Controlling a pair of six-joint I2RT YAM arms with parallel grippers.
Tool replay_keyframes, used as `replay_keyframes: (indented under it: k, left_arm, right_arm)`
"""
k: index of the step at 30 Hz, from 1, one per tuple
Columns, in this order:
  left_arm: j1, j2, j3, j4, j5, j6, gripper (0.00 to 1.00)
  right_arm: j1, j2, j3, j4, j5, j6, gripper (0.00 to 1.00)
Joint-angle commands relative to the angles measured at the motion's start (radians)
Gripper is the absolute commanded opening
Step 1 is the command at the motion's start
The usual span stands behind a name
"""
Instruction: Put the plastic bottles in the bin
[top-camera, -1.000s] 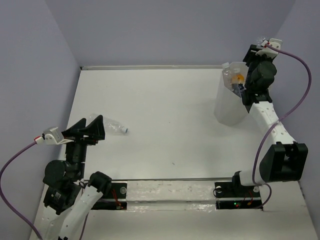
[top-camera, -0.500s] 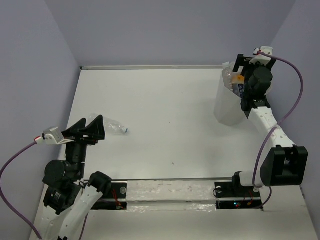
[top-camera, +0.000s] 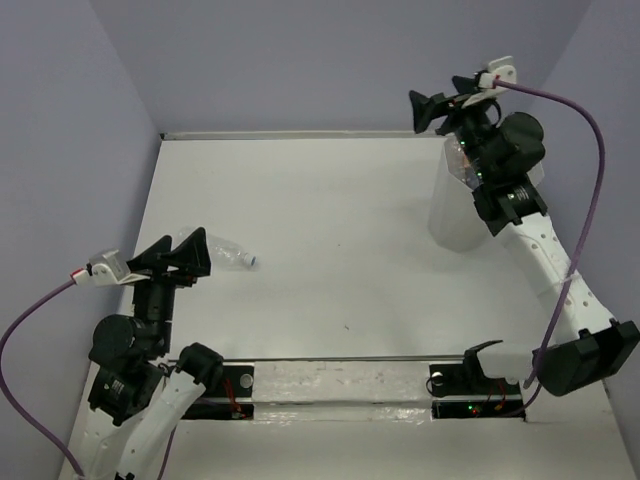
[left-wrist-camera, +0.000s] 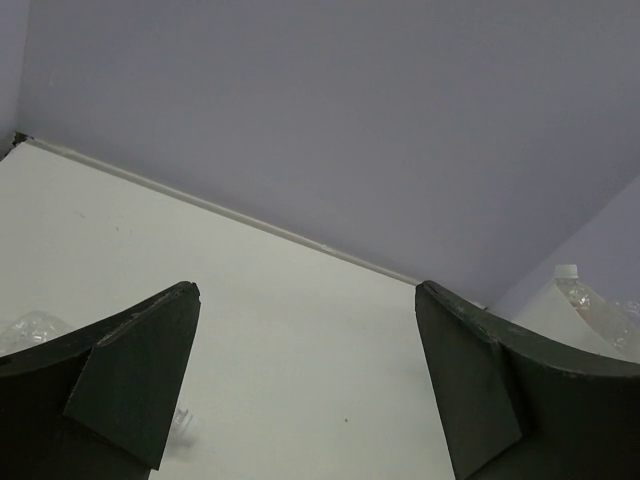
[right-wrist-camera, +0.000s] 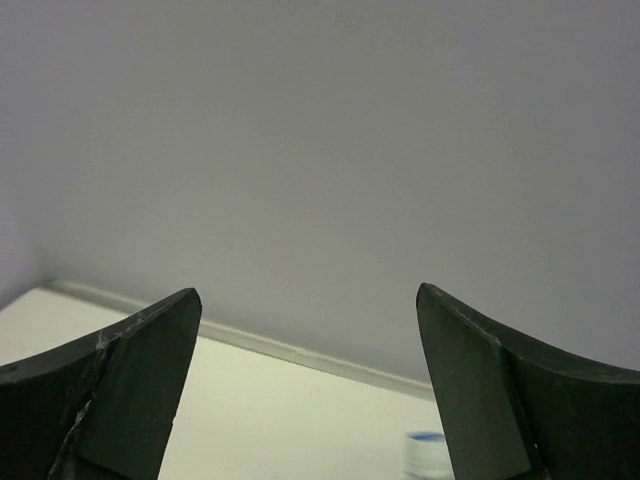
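A clear crinkled plastic bottle (top-camera: 224, 249) lies on the table at the left, also seen in the left wrist view as a clear bottle (left-wrist-camera: 24, 327) low at the left edge. My left gripper (top-camera: 174, 258) (left-wrist-camera: 305, 292) hangs open just near of it, nothing between its fingers. The translucent white bin (top-camera: 452, 205) (left-wrist-camera: 592, 318) stands at the far right with bottles (top-camera: 466, 156) inside; a white-capped neck (left-wrist-camera: 567, 271) pokes above its rim. My right gripper (top-camera: 441, 100) (right-wrist-camera: 305, 295) is raised above the bin's far-left rim, open and empty, pointing left.
Purple walls close the table (top-camera: 330, 230) at the back and both sides. A blurred blue-topped white thing (right-wrist-camera: 428, 451) shows low between the right fingers. The right arm (top-camera: 545, 250) leans along the right wall.
The right gripper went from shut to open and swung up and left, from the bin's far-right side to above its far-left rim. The left arm has not moved.
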Motion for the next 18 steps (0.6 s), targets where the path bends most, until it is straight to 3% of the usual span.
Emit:
replay_keyframes:
  k: [1, 4, 8, 11, 18]
  left_arm:
    - [0.015, 0.026, 0.005, 0.036, -0.102, 0.016, 0.99]
    - [0.021, 0.009, 0.007, 0.018, -0.202, 0.009, 0.99]
    - [0.034, -0.023, 0.002, 0.015, -0.281, -0.005, 0.99]
    - [0.058, -0.037, 0.004, 0.018, -0.328, -0.019, 0.99]
    - [0.103, -0.047, 0.007, 0.022, -0.336, -0.040, 0.99]
  right_arm:
    - [0.341, 0.127, 0.127, -0.229, -0.143, -0.059, 0.94]
    - [0.476, 0.265, 0.197, -0.324, -0.143, -0.099, 0.95]
    - [0.632, 0.445, 0.344, -0.398, -0.308, -0.078, 0.94]
    - [0.739, 0.620, 0.456, -0.491, -0.326, -0.112, 0.92]
    - [0.807, 0.992, 0.780, -0.535, -0.321, -0.099, 0.94]
